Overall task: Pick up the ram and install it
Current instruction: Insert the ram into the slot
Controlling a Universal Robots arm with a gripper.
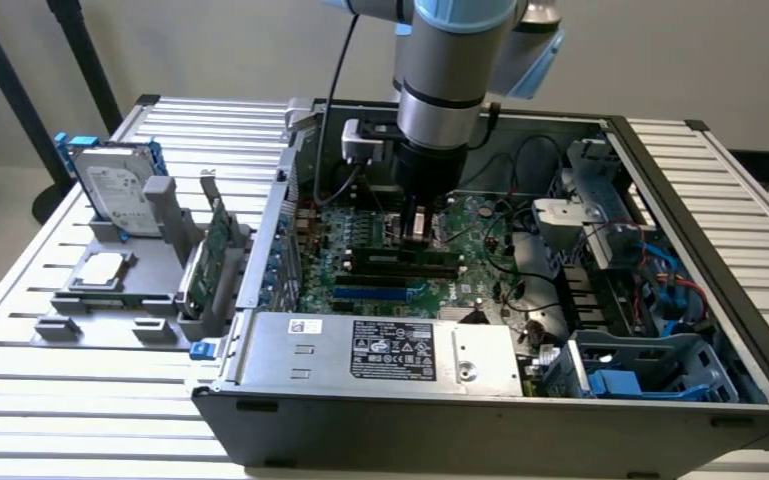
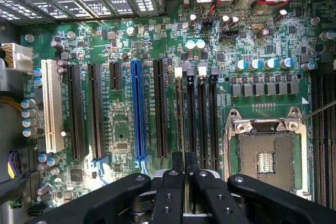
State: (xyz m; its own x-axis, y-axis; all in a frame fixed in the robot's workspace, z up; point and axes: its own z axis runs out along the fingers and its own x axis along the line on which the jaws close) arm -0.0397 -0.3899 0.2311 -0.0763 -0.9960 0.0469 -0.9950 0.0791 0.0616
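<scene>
Wrist view: the ram (image 2: 180, 114) is being gripped edge-on by the gripper (image 2: 186, 174).
It is being held over a motherboard (image 2: 121, 129) slot; no writing is being shown legibly.

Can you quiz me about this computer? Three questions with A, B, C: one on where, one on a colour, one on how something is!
1. Where is the gripper? A over the motherboard; B on the floor; C by a window.
2. What colour is the bright slot? A red; B blue; C yellow.
3. The computer case is: A open; B shut; C upside down.

Answers: A, it hangs above the green board inside the case; B, it looks blue among black slots; A, its insides show from above.
</scene>
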